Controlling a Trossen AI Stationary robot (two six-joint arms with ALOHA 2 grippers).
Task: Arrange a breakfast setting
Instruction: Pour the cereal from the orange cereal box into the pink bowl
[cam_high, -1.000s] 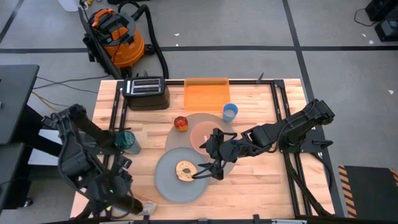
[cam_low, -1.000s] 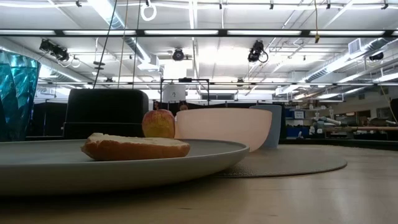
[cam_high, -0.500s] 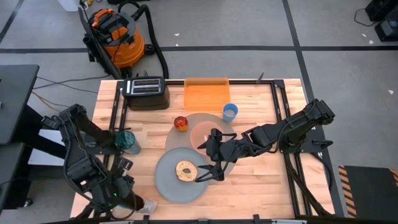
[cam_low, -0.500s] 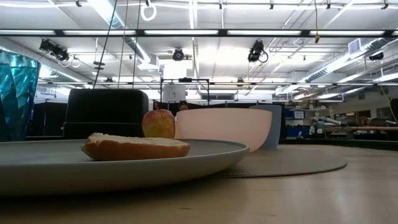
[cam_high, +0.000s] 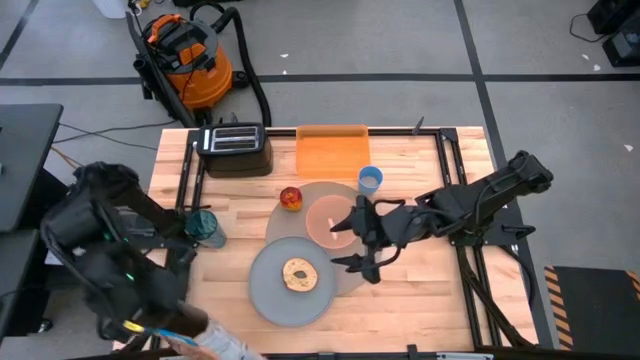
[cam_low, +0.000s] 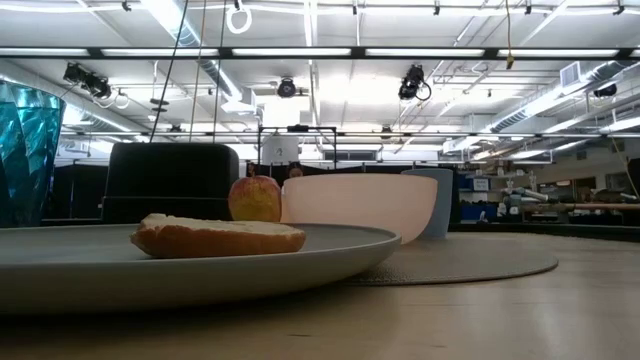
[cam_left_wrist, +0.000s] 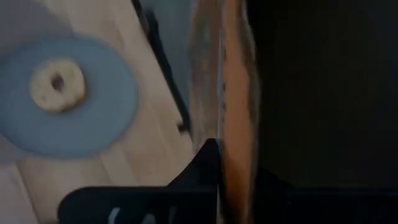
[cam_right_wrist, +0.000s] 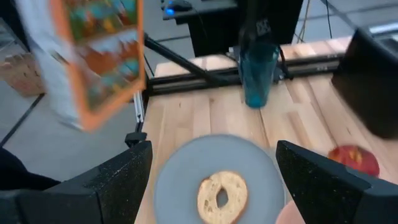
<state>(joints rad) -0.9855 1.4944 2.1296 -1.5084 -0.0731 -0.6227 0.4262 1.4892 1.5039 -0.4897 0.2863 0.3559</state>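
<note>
Tabletop (cam_high: 420, 290) — light wooden slats inside a dark metal frame.

Large round grey-brown mat (cam_high: 318, 192): centre of the tabletop, lying flat; the small pink bowl (cam_high: 330, 218) sits on it; the mat's near-left edge lies under the grey plate (cam_high: 268, 295).

Grey plate: near the front edge, left of centre; the bagel (cam_high: 298, 275) lies flat on it, hole upward; in the low view the bagel (cam_low: 217, 236) shows side-on near the plate's middle, the pink bowl (cam_low: 360, 208) behind it.

Red-yellow apple (cam_high: 291, 199): on the mat's far-left edge, upright.

Small light-blue cup (cam_high: 370, 180): upright, just past the mat's far-right edge.

Black toaster (cam_high: 235, 150): far-left part of the tabletop; flat orange board (cam_high: 331, 152) just to its right along the far edge.

Teal faceted glass (cam_high: 206, 228): upright at the left edge of the tabletop.

Right gripper (cam_high: 362, 238): reaching in from the right, over the mat's right part, between bowl and plate; jaws spread wide and holding nothing; its wrist view looks down on the bagel (cam_right_wrist: 221, 196) between the two fingers.

Left gripper (cam_high: 200, 335): off the near-left corner of the tabletop, partly blurred; jaws clenched on a printed orange-edged packet (cam_right_wrist: 96, 56) — it shows upright beyond the left edge in the right wrist view; its orange edge (cam_left_wrist: 235, 99) runs down the middle of the left wrist view.
</note>
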